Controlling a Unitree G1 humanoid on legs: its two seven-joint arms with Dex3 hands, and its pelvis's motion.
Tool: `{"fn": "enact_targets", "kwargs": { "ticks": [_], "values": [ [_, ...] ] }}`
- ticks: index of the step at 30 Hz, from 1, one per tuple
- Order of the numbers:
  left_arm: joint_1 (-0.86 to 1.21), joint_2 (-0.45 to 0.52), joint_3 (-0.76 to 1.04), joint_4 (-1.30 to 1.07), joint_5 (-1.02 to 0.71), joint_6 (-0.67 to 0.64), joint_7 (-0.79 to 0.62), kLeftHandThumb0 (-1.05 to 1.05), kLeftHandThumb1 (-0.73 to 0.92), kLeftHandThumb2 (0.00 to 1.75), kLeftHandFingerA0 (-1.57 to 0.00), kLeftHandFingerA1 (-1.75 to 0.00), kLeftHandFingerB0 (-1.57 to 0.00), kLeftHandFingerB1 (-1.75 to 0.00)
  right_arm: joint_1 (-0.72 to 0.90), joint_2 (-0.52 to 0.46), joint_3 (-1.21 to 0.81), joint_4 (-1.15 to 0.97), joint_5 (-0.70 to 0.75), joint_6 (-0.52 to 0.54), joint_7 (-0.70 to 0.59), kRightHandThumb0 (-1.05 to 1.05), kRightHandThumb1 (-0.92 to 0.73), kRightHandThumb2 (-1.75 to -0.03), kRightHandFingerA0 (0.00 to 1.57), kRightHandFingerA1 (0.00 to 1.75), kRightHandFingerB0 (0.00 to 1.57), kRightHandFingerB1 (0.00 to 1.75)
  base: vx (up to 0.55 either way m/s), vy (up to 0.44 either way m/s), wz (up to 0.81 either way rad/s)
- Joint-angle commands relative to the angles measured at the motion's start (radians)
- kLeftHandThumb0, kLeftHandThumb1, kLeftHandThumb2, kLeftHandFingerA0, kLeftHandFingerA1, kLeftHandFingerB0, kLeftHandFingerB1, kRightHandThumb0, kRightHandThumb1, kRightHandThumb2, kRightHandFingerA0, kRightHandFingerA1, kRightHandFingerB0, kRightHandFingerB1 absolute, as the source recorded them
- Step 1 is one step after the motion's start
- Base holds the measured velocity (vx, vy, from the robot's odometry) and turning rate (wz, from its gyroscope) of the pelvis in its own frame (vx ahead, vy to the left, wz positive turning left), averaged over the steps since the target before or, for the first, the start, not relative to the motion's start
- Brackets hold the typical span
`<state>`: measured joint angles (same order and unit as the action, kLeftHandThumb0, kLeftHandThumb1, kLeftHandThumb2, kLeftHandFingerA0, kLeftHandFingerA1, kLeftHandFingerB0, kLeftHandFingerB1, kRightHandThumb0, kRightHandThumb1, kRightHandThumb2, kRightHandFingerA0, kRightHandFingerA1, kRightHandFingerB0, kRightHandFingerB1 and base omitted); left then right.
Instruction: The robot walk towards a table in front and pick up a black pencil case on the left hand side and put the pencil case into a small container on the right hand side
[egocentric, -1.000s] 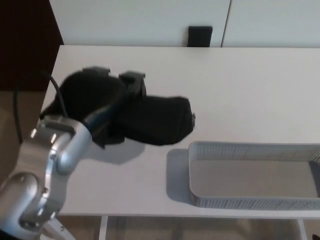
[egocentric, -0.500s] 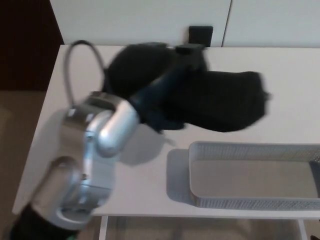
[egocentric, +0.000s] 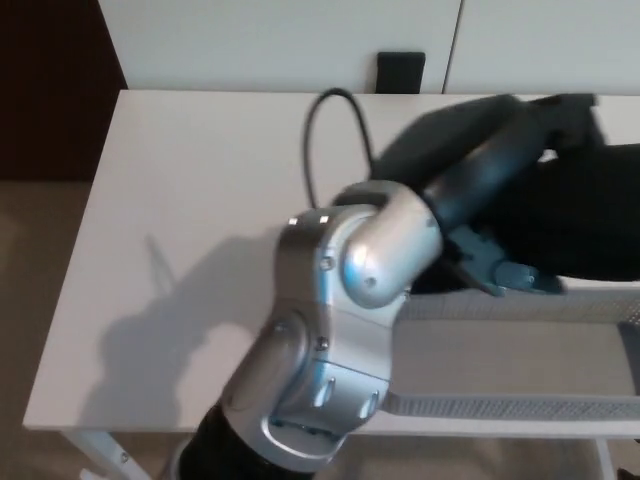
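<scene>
My left arm reaches across the white table (egocentric: 190, 200) from the lower left to the upper right. Its black hand (egocentric: 530, 140) is shut on the black pencil case (egocentric: 590, 220), which hangs in the air at the right edge of the picture, above the far side of the grey mesh container (egocentric: 500, 405). The silver elbow joint (egocentric: 360, 260) covers the container's left end. My right hand does not show.
A small black box (egocentric: 400, 70) stands against the white wall behind the table. A black cable (egocentric: 325, 130) loops up from my left arm. Dark floor lies to the left of the table.
My left arm has swung to the right with the pencil case, from the middle of the table to above the mesh container. The container has stayed in place.
</scene>
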<state>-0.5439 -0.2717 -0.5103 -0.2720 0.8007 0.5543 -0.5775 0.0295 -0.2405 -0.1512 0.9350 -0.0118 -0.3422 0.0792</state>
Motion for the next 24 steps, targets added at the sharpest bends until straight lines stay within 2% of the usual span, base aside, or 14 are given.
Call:
{"fn": "enact_targets", "kwargs": {
  "ticks": [1,7,12,13,15,16,17,19,20,21,22,24],
  "values": [
    [-0.059,-0.233,0.005,0.083,-0.098,0.348,-0.047,-0.37,0.55,0.57,-0.81,-1.75,-0.71,-1.67,-0.02,-0.013,0.008,0.011,-0.007,0.013,-0.004,-0.39,-0.65,-0.6,0.52,0.44,0.42,0.35,0.0,0.0,0.0],
    [-0.038,-0.25,-0.019,0.118,-0.137,0.35,-0.009,-0.34,0.56,0.56,-0.8,-1.75,-0.68,-1.68,-0.036,-0.012,0.011,0.021,0.0,0.015,0.002,-0.4,-0.66,-0.6,0.51,0.43,0.41,0.35,0.0,0.0,0.0],
    [0.014,-0.243,-0.075,0.158,-0.157,0.322,0.038,-0.33,0.57,0.56,-0.78,-1.75,-0.67,-1.69,-0.034,-0.008,0.009,0.025,0.008,-0.011,0.01,-0.4,-0.64,-0.59,0.52,0.51,0.43,0.36,0.0,0.0,0.0],
    [0.023,-0.24,-0.089,0.161,-0.155,0.33,0.042,-0.33,0.57,0.56,-0.77,-1.75,-0.66,-1.69,-0.035,-0.008,0.008,0.028,0.01,-0.017,0.012,-0.46,-0.52,-0.86,0.48,0.62,0.37,0.51,0.0,0.0,0.0],
    [0.029,-0.238,-0.1,0.162,-0.164,0.342,0.055,-0.32,0.57,0.56,-0.77,-1.75,-0.65,-1.69,-0.039,-0.009,0.009,0.031,0.008,-0.017,0.011,-0.46,-0.52,-0.86,0.48,0.62,0.38,0.51,0.0,0.0,0.0],
    [0.028,-0.231,-0.115,0.174,-0.163,0.344,0.063,-0.32,0.58,0.55,-0.77,-1.75,-0.65,-1.67,-0.045,-0.011,0.012,0.036,0.004,-0.017,0.009,-0.47,-0.52,-0.86,0.49,0.62,0.37,0.5,0.0,0.0,0.0],
    [0.034,-0.23,-0.12,0.179,-0.173,0.335,0.072,-0.32,0.57,0.56,-0.77,-1.75,-0.65,-1.68,-0.046,-0.014,0.018,0.035,-0.006,-0.016,0.001,-0.42,-0.66,-0.6,0.54,0.51,0.44,0.35,0.0,0.0,0.0],
    [0.034,-0.228,-0.123,0.185,-0.186,0.33,0.086,-0.33,0.57,0.56,-0.78,-1.75,-0.65,-1.69,-0.053,-0.015,0.022,0.038,-0.01,-0.019,-0.002,-0.41,-0.66,-0.6,0.54,0.51,0.44,0.35,0.0,0.0,0.0],
    [0.031,-0.225,-0.124,0.187,-0.193,0.331,0.088,-0.33,0.58,0.56,-0.78,-1.75,-0.66,-1.68,-0.054,-0.014,0.021,0.037,-0.007,-0.021,-0.002,-0.47,-0.51,-0.86,0.49,0.61,0.37,0.5,0.0,0.0,0.0],
    [0.028,-0.221,-0.125,0.189,-0.201,0.33,0.091,-0.33,0.58,0.56,-0.78,-1.75,-0.66,-1.68,-0.056,-0.011,0.019,0.037,-0.003,-0.024,-0.001,-0.47,-0.51,-0.86,0.49,0.61,0.37,0.5,0.0,0.0,0.0],
    [0.022,-0.218,-0.131,0.19,-0.205,0.322,0.093,-0.33,0.58,0.56,-0.79,-1.75,-0.67,-1.68,-0.061,-0.013,0.021,0.039,-0.005,-0.023,-0.001,-0.43,-0.63,-0.59,0.52,0.49,0.43,0.34,0.0,0.0,0.0],
    [0.012,-0.217,-0.137,0.183,-0.211,0.336,0.097,-0.31,0.58,0.56,-0.78,-1.75,-0.67,-1.66,-0.068,-0.016,0.022,0.047,-0.003,-0.029,0.008,-0.43,-0.66,-0.59,0.5,0.44,0.41,0.34,0.0,0.0,0.0]
  ]
}}
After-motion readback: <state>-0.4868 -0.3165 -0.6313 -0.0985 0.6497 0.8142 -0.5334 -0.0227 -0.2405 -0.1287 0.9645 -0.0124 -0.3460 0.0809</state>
